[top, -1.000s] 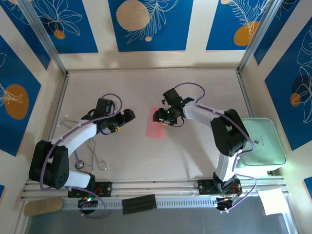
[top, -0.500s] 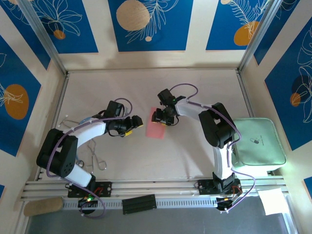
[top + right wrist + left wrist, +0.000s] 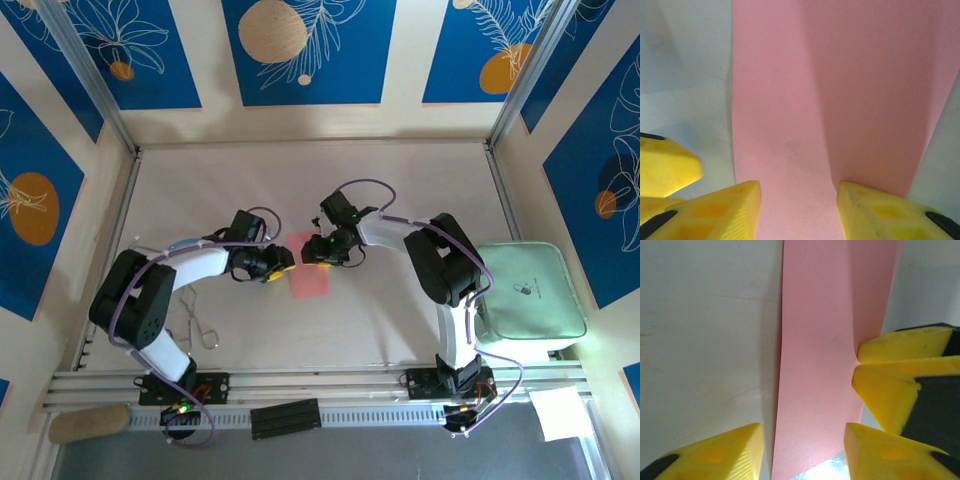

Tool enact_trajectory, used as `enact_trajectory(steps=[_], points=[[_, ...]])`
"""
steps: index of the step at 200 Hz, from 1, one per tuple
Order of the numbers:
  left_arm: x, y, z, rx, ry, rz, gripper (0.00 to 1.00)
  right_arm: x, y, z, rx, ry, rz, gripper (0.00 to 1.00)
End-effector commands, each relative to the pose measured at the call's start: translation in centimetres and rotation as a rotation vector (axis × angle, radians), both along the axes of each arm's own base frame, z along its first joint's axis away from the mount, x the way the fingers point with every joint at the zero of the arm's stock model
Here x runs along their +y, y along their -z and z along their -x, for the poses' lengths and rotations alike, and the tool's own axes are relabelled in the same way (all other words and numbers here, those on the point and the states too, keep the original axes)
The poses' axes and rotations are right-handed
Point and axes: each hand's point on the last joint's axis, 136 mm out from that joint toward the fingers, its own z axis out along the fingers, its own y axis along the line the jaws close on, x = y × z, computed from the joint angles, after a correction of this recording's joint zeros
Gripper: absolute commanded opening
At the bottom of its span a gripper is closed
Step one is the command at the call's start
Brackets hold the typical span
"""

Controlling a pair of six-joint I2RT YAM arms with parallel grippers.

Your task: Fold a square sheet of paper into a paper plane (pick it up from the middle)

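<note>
**Straddling the square sheet of paper (image 3: 312, 283), mid-table**

The left gripper (image 3: 280, 267) fingers (image 3: 715, 450) are standing apart, one sheet edge running just inside them. The right gripper (image 3: 320, 258) fingers (image 3: 880, 210) are likewise standing parted across the sheet. Bare table (image 3: 400, 180) is lying open beyond.

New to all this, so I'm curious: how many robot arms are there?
2. The left arm reaches the pink sheet from the left, the right arm from the right.
</note>
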Motion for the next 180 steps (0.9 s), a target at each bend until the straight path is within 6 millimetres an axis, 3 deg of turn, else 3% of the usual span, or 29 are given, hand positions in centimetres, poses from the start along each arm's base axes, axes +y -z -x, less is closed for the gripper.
enact_trajectory(steps=[1, 42, 124, 180], points=[[-1.4, -0.7, -1.0, -0.023, 0.018, 0.029, 0.41, -1.0, 1.7, 2.1, 0.087, -0.008, 0.031, 0.46], [-1.6, 0.0, -1.5, -0.018, 0.018, 0.010, 0.36, -1.0, 1.8, 2.0, 0.095, -0.001, 0.033, 0.43], [-0.2, 0.9, -1.8, -0.018, -0.002, -0.083, 0.38, -1.5, 2.2, 2.0, 0.109, 0.014, 0.043, 0.43], [-1.2, 1.3, -1.5, -0.008, 0.025, -0.039, 0.38, -1.5, 2.5, 2.0, 0.118, 0.018, 0.045, 0.43]])
